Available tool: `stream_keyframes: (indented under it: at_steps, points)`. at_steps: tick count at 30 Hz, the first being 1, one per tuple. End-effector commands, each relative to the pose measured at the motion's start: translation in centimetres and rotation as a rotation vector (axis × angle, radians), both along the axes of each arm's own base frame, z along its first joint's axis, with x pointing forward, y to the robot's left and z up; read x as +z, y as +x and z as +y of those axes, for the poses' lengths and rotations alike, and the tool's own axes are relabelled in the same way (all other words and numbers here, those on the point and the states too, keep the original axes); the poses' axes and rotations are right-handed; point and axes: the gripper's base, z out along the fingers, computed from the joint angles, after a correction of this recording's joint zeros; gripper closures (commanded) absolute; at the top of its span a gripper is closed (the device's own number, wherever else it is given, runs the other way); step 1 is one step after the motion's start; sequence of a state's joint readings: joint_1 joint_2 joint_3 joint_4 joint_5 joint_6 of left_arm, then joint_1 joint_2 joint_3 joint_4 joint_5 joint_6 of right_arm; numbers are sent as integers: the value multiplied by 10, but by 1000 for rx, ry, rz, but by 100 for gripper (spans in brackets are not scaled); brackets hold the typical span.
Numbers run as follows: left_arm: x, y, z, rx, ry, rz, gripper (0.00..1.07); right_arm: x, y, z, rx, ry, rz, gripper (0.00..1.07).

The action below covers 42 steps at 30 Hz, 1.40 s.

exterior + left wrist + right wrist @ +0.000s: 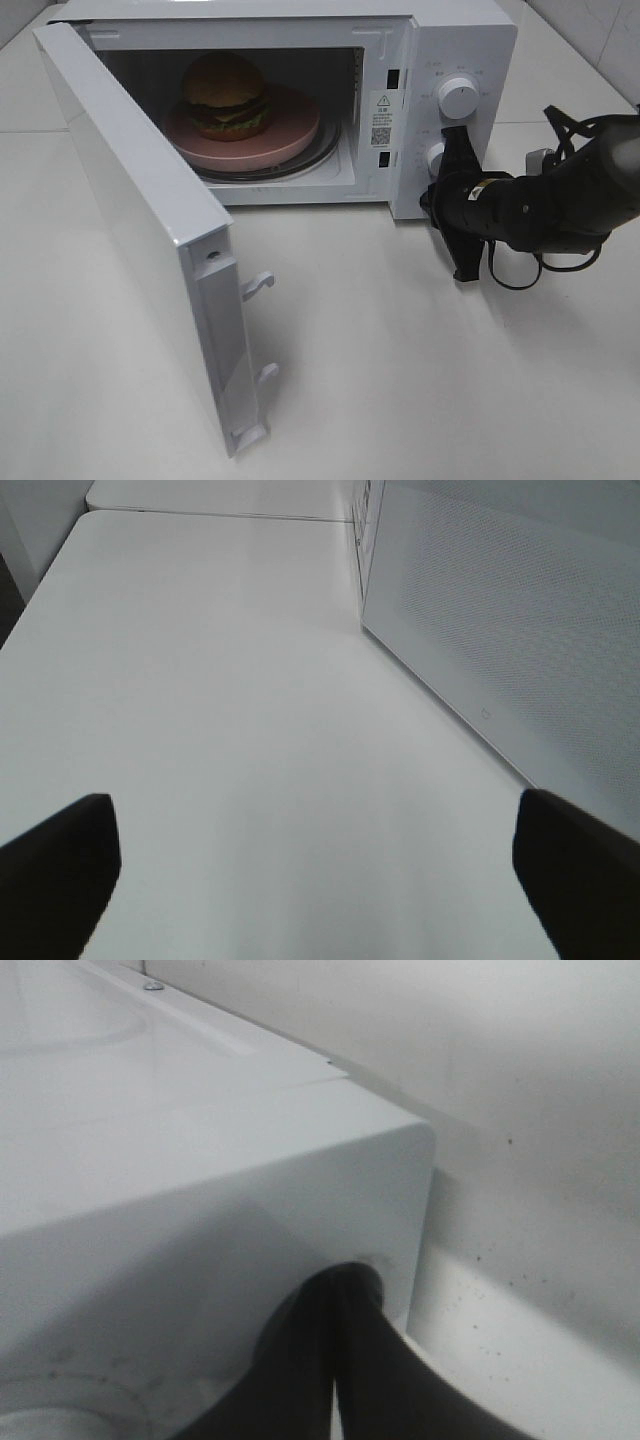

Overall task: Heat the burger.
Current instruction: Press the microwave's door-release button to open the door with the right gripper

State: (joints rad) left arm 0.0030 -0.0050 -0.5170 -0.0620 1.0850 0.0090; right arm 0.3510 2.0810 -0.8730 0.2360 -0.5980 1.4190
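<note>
The left pincer [315, 825] is wide open over the white table [220, 680], holding nothing. The microwave door [150, 240] stands open. The right pincer [340, 1295] is closed tight and empty, by the lower knob [434, 156]. Far inside, the burger [225, 95] sits on the pink plate [290, 130].
</note>
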Motion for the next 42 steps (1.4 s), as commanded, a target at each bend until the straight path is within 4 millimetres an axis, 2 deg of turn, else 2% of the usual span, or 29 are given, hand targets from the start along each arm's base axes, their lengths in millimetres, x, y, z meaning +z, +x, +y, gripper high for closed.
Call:
stream_keyframes:
  at_steps: [1, 7, 20, 38, 42]
  points:
    - [1, -2, 0, -2, 1, -29, 6, 38, 25, 4, -7, 55, -342, 107]
    - [1, -2, 0, -2, 1, -29, 6, 30, 16, 5, -9, 58, -307, 107]
    - [1, -2, 0, -2, 1, -29, 6, 28, 5, 0, -14, 50, -296, 107]
    - [1, -2, 0, -2, 1, -29, 6, 23, -7, 2, 16, 49, -261, 107]
    - [1, -2, 0, -2, 1, -29, 6, 20, -11, 8, 32, 54, -239, 107]
